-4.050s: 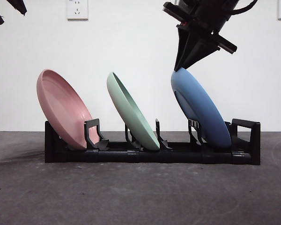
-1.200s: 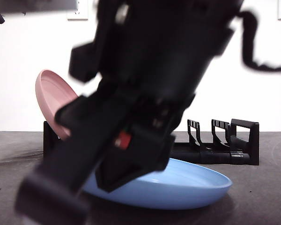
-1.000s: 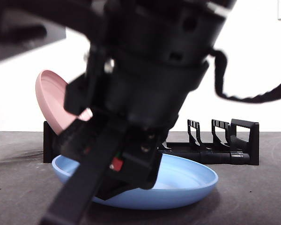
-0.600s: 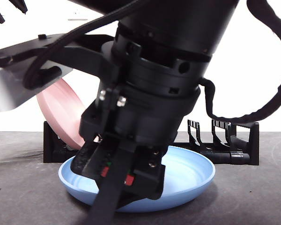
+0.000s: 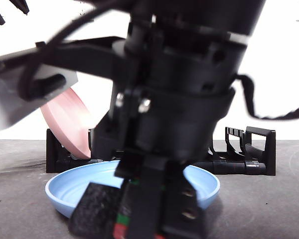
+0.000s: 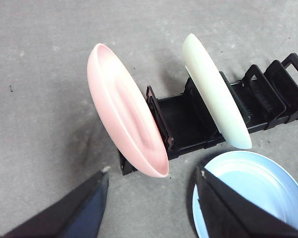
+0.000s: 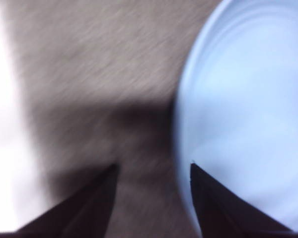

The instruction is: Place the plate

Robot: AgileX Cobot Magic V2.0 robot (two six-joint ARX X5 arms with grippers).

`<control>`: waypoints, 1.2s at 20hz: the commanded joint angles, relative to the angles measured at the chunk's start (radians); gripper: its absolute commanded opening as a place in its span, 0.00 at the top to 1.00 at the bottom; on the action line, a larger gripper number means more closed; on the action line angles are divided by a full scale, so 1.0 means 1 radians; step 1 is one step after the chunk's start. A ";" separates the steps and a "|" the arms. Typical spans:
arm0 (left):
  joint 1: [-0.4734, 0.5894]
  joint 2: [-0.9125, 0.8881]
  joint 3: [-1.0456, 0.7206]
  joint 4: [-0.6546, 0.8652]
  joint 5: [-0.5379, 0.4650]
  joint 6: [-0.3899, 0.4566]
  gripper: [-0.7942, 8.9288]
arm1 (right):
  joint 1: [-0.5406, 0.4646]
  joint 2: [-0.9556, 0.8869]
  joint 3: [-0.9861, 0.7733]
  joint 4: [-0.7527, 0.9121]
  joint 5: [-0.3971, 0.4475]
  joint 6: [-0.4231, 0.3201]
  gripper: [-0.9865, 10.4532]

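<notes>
Now the blue plate is lying flat on the table, just in front of the black rack, apparently set down there. The right gripper is hanging beside its rim, jaws spread, gripping nothing. The left gripper is waiting above the rack, also released.

No legible text or markings anywhere.

Front view: white wall blown out, arm dark & motion-blurred up close. Right wrist view heavily smeared, blue plate soft-edged. Left wrist view sharp, even light, soft shadows.
</notes>
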 commanded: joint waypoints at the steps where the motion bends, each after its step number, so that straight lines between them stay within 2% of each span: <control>1: -0.002 0.009 0.023 0.008 -0.002 -0.003 0.63 | 0.034 -0.022 0.050 -0.035 0.025 0.024 0.68; 4: -0.002 0.009 0.023 0.008 -0.002 -0.003 0.63 | 0.058 -0.108 0.115 -0.042 0.067 0.026 0.62; 7: -0.002 0.009 0.023 0.008 -0.002 -0.003 0.63 | 0.058 -0.219 0.190 -0.043 0.110 0.033 0.62; 9: -0.002 0.009 0.023 0.008 -0.002 -0.003 0.63 | 0.007 -0.308 0.234 -0.046 0.113 0.038 0.63; 12: -0.003 0.008 0.023 0.019 -0.002 -0.004 0.63 | -0.180 -0.441 0.266 -0.057 0.062 0.037 0.63; 14: -0.003 0.008 0.023 0.040 -0.002 -0.014 0.63 | -0.348 -0.517 0.266 -0.070 -0.026 0.029 0.63; 17: -0.003 0.008 0.024 0.066 -0.002 -0.036 0.63 | -0.668 -0.596 0.266 -0.101 -0.229 0.008 0.63; 21: -0.003 0.008 0.023 0.113 -0.002 -0.060 0.63 | -1.064 -0.597 0.265 -0.100 -0.581 -0.008 0.63; 22: -0.003 0.008 0.024 0.127 -0.002 -0.069 0.63 | -1.142 -0.586 0.265 -0.100 -0.647 -0.008 0.64; 24: -0.003 0.009 0.023 0.155 -0.002 -0.093 0.63 | -1.246 -0.554 0.265 -0.094 -0.700 -0.002 0.71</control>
